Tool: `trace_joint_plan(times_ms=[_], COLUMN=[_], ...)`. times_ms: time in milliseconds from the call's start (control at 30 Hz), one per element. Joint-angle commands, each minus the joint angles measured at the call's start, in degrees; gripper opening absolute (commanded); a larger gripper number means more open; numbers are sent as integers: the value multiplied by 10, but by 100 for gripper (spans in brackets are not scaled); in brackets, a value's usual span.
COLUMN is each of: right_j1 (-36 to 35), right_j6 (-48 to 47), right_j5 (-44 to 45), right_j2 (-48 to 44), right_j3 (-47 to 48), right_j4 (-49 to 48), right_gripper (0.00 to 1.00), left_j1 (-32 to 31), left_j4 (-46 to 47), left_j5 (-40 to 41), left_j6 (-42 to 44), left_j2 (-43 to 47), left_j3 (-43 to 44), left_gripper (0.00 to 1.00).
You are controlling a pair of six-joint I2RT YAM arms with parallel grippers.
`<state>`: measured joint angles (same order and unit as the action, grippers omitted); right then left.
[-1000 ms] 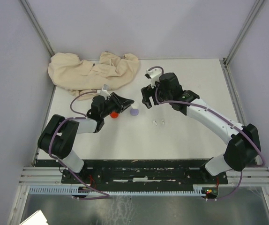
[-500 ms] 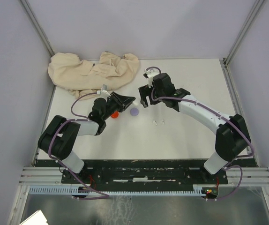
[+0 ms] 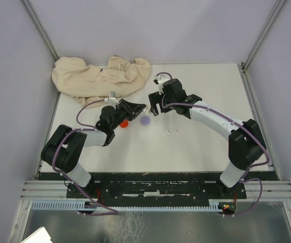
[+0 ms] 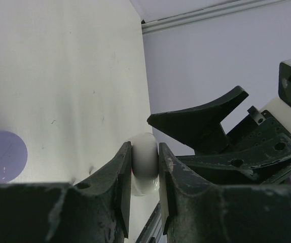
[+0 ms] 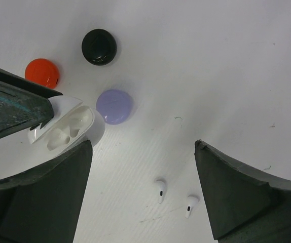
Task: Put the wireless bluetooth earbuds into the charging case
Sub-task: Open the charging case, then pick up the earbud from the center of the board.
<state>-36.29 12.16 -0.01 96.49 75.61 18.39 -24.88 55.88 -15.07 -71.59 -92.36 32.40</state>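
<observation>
- Table (image 3: 201, 147): white top, w/ both arms reaching to its middle.
- Cloth (image 3: 92, 77): beige, crumpled at the far-left corner.
- Right gripper (image 5: 143, 144): we see its jaws spread wide w/ nothing btwn them, hovering over the table just beside the left gripper.
- Left gripper (image 4: 144, 152): jaws narrowed, pinching the charging case (image 5: 67, 126) by its sides.
- Case: white, lid open, both wells empty.
- Purple disc (image 5: 114, 106): flat on the table just beside the case; red disc (image 5: 42, 73) and black disc (image 5: 99, 46) near it.
- White earbuds (image 5: 160, 190): two, side by side on the table, apart from the case, on the near side of the purple disc.
</observation>
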Motion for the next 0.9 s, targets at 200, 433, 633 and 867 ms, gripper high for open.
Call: trace_joint_plan(times_ms=[200,433,633,867], right_j1=[1,1,1,1], right_j6=[6,-2,-19,-33], right_j5=[10,38,52,26], right_j2=[0,-33,-26,14], right_j3=[6,-29,-38,-26], right_j4=[-32,-9,72,121], right_gripper=[90,90,83,65], left_j1=[-3,17,66,85], left_j4=[46,46,33,13], left_j5=[7,11,-11,-23], left_j6=[-35,-50,-44,-36], left_j2=[32,39,69,95], left_j3=[10,-1,-26,-42], left_gripper=[3,3,3,3])
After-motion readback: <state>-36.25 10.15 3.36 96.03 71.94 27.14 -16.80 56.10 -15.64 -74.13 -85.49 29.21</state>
